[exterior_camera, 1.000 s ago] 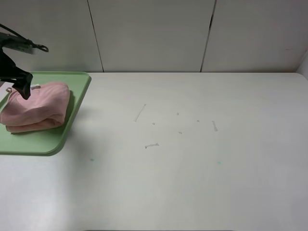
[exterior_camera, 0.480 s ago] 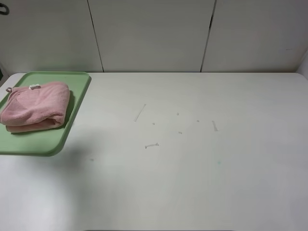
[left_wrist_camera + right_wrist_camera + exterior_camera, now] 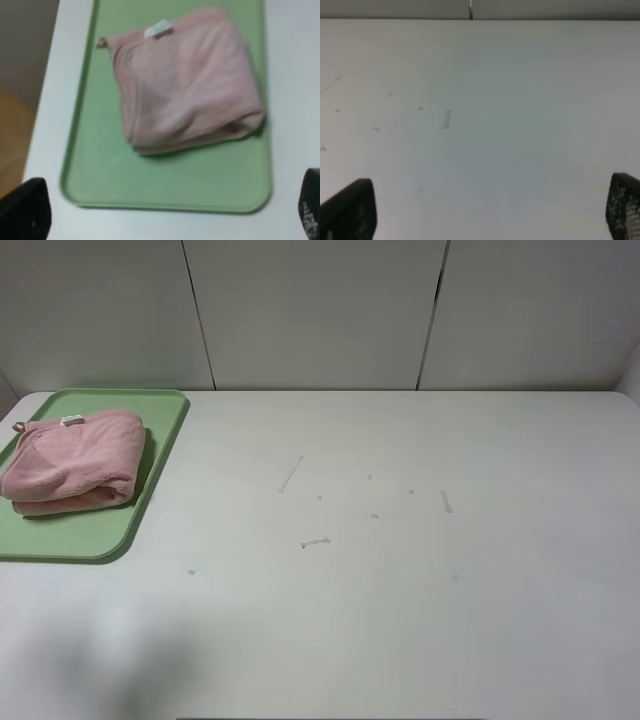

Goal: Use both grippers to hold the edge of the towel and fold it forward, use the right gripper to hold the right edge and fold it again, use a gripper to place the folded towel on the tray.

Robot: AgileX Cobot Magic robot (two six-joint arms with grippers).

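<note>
The pink towel (image 3: 72, 461) lies folded in a thick bundle on the light-green tray (image 3: 150, 480) at the far left of the table. Its white label (image 3: 71, 420) and corner loop (image 3: 18, 426) face the wall. In the left wrist view the towel (image 3: 185, 80) rests on the tray (image 3: 170, 185), and my left gripper (image 3: 167, 212) stands open well back from it, with only its two dark fingertips (image 3: 25, 210) showing. My right gripper (image 3: 490, 210) is open over bare table, holding nothing. Neither arm appears in the exterior high view.
The white table (image 3: 400, 590) carries a few small scuff marks (image 3: 315, 541) near its middle. A panelled wall (image 3: 320, 310) runs along the far side. In the left wrist view the table's side edge (image 3: 42, 125) drops off beside the tray to a brown floor.
The left arm, which hovered over the towel's far corner a second ago, has drawn back out of the exterior high view. The towel stays put on the tray.
</note>
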